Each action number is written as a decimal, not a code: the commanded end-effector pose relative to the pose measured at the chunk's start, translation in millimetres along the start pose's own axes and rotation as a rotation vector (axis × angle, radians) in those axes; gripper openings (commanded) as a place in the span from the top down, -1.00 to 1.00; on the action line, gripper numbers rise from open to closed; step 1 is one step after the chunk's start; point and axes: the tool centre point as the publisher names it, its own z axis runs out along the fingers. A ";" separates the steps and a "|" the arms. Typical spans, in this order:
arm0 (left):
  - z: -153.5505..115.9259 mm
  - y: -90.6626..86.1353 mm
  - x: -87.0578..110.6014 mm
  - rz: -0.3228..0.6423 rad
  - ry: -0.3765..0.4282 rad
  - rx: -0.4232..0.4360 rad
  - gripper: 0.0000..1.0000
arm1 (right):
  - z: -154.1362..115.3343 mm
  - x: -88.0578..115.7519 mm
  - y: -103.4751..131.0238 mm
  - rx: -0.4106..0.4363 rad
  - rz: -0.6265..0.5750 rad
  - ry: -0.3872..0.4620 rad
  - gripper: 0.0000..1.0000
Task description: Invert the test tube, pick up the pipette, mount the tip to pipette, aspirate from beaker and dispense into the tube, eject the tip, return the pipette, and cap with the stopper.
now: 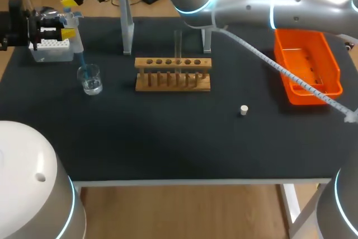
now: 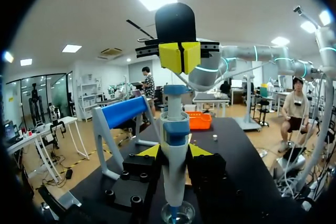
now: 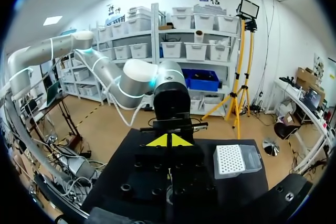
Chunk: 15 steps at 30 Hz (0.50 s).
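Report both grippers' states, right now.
Left gripper: shut on the pipette.
Right gripper: shut, nothing between its jaws, directly above the pipette's top.

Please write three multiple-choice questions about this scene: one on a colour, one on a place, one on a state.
1. What colour is the tray? A orange; B green; C white.
2. Where is the stopper? A in the tray; B on the bare table; C held by an end effector.
3. The left end effector is: A open; B shut on the pipette; C shut on the stopper.
Answers: A, its walls are orange; B, it stands alone on the dark surface; B, both yellow tips press the pipette's sides.
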 end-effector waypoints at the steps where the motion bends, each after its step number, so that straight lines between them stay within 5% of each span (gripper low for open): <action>1: 0.1 0.1 0.0 0.001 0.000 0.000 1.00 | 4.4 -5.9 0.4 0.010 0.001 0.005 1.00; 15: 0.1 0.1 0.0 0.001 0.000 0.000 1.00 | 4.8 -6.3 -2.3 0.025 0.001 -0.003 1.00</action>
